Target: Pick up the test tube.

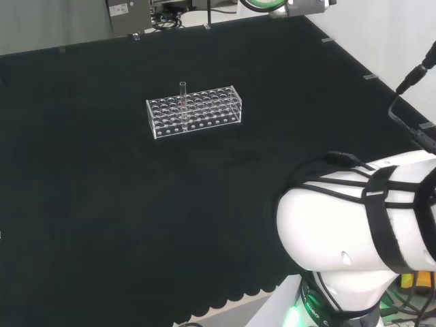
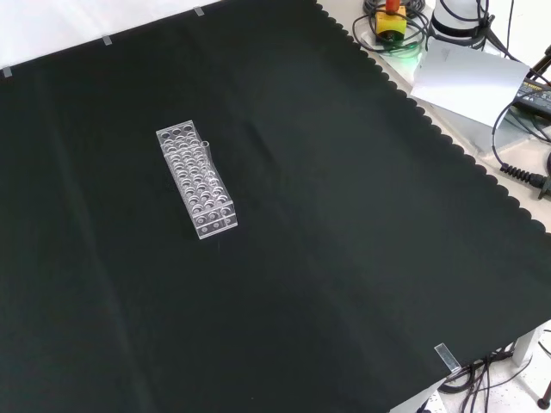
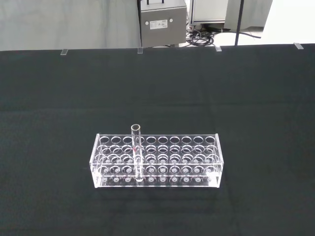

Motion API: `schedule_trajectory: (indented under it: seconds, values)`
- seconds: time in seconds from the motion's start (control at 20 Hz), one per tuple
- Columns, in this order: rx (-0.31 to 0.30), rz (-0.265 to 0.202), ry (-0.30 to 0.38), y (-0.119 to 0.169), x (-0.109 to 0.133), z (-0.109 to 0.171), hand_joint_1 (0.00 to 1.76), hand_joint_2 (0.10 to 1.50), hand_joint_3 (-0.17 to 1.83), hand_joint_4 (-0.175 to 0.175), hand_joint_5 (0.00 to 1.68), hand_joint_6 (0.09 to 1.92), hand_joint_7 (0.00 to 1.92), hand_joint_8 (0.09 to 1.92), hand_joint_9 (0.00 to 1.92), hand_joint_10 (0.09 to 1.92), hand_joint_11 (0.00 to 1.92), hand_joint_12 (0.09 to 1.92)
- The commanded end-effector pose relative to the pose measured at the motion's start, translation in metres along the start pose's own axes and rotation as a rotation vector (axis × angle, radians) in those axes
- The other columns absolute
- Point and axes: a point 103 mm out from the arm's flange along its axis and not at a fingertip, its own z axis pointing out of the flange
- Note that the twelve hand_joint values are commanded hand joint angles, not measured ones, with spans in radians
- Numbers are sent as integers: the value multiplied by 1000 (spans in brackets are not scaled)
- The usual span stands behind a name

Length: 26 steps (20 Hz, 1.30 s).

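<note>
The test tube (image 3: 136, 153) stands upright in the clear rack (image 3: 156, 161) on the tabletop (image 1: 102, 204), ahead of my wrist; I cannot tell my hand's state

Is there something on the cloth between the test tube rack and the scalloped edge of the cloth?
No. In the front view the black cloth is bare from the clear rack, with its one upright test tube, to the scalloped edge.

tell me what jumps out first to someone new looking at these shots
A clear test tube rack stands alone on the black cloth. One test tube stands upright in it, rising above the rack's top, in the row nearest the wrist camera. In the head view, the arm's white link bulks at the right.
</note>
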Motion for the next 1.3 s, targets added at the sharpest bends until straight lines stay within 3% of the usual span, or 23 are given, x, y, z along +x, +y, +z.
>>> schedule_trajectory:
  seconds: [0.05, 0.45, 0.75, 0.9, 1.3]
  values:
    - [-19, -1, -8, 0, 0, 0, 476, 748, 515, -53, 0, 87, 0, 323, 0, 467, 0, 1154]
    - [8, -53, 4, 31, 14, 6, 471, 840, 331, -54, 2, 87, 0, 319, 0, 471, 0, 1182]
    - [13, -83, 33, 71, 30, 15, 650, 812, 291, -76, 123, 87, 36, 762, 5, 861, 0, 1461]
    - [48, -79, 30, 94, 35, 24, 708, 795, 309, -94, 188, 87, 109, 848, 51, 948, 0, 1534]
    - [168, -52, 8, 150, 37, 63, 728, 774, 358, -107, 241, 87, 210, 893, 130, 962, 0, 1577]
